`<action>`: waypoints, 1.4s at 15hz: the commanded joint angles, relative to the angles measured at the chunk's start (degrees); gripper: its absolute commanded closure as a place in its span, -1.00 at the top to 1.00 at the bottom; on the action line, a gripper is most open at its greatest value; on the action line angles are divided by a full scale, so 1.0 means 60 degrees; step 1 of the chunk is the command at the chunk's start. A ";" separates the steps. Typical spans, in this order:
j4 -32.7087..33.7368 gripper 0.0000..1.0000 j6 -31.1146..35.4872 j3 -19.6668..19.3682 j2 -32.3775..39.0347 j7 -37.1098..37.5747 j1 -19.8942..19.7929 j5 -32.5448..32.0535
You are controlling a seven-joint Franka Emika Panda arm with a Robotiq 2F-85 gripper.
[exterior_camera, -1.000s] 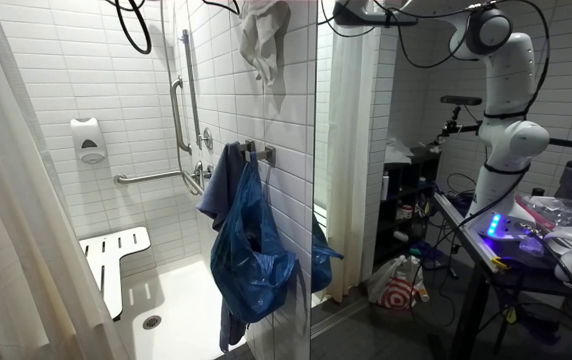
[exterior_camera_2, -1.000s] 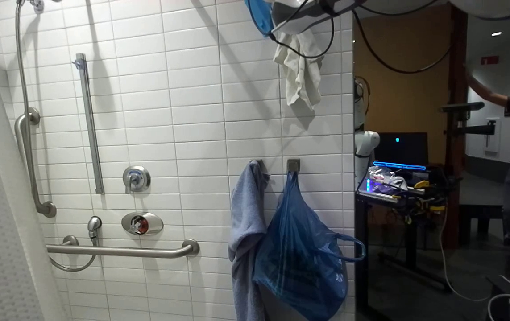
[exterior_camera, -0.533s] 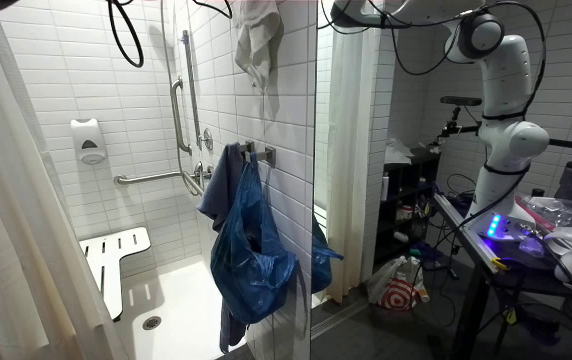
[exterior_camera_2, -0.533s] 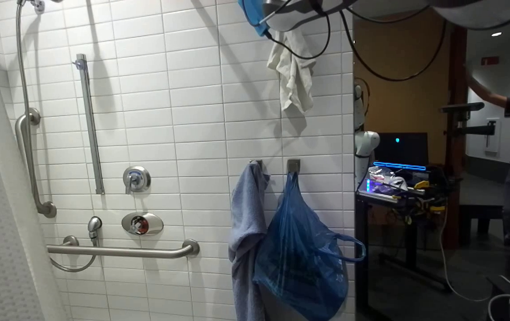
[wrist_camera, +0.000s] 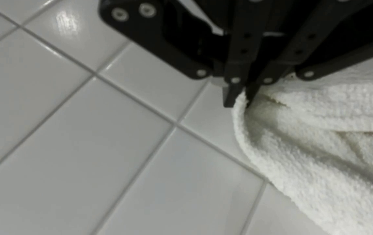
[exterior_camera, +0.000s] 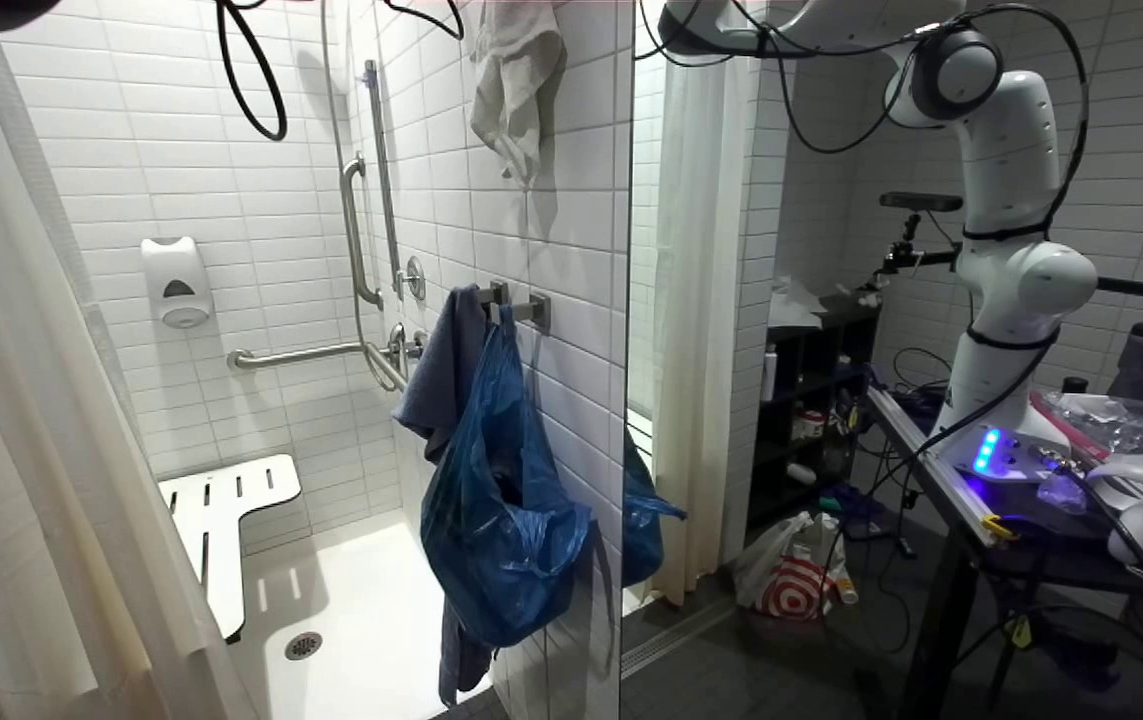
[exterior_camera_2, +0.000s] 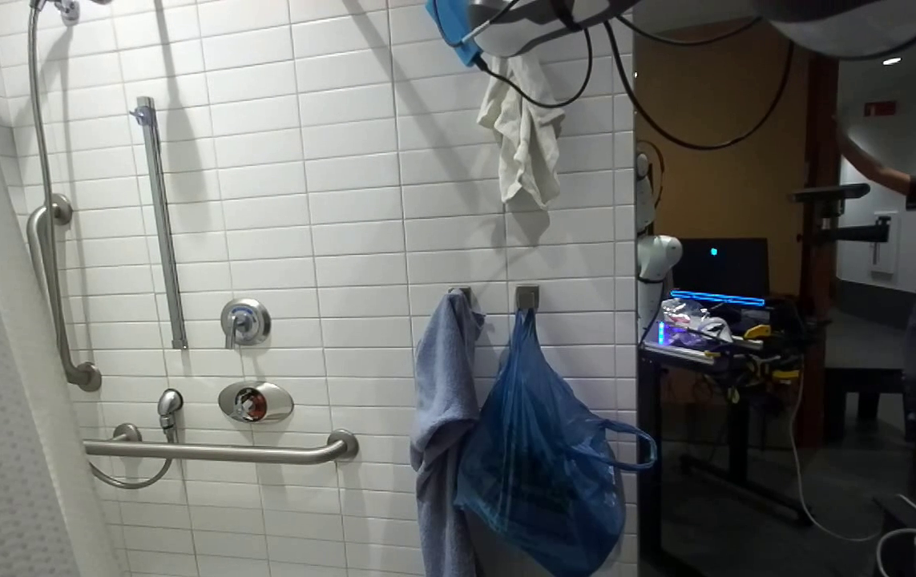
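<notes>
Gripper [wrist_camera: 241, 94] clenched, a thin edge of a white terry towel [wrist_camera: 307, 169] pinched at its tip; in the wrist view the cloth spreads off to one side, over the glossy tiled wall [wrist_camera: 75, 140]. In both exterior views the towel hangs high, above the wall hooks [exterior_camera_2: 527, 297] that carry a blue-grey towel [exterior_camera_2: 445, 385] and a blue plastic bag [exterior_camera_2: 542, 449]. Step in hand, as I judge it: holding the cloth up at the wall. Bite looks shallow, so a sharp tug may slip it; slow, even travel would suit, with the loose tail left to drape. Lower hem is clear of the hooks; a low pass could snag there. Slack black cable [exterior_camera_2: 700, 147], looped beneath the arm [exterior_camera_2: 522, 28], also wants room. Hard to make out: the gripper itself, seen in neither exterior view; towel's top, lost behind the arm in an exterior view [exterior_camera_2: 526, 144] and cut by the upper border in an exterior view [exterior_camera: 519, 90]. Contact with the tile: cannot tell, though a shadow [exterior_camera_2: 534, 227] falls just beside the hem. Layers in the pinch uncertain. Blue item [exterior_camera_2: 451, 28] at the wrist unidentified.
</notes>
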 commanded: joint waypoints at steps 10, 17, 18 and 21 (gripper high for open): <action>0.0019 -0.92 0.0003 0.0001 0.0008 -0.0012 -0.0004 0.0000; 0.0134 -0.98 -0.0008 -0.0016 0.0090 -0.0073 -0.0075 0.0094; 0.0198 -0.98 -0.0027 -0.0026 0.0115 -0.0123 -0.0123 0.0144; 0.0338 -0.98 -0.0030 -0.0028 0.0193 -0.0203 -0.0256 0.0230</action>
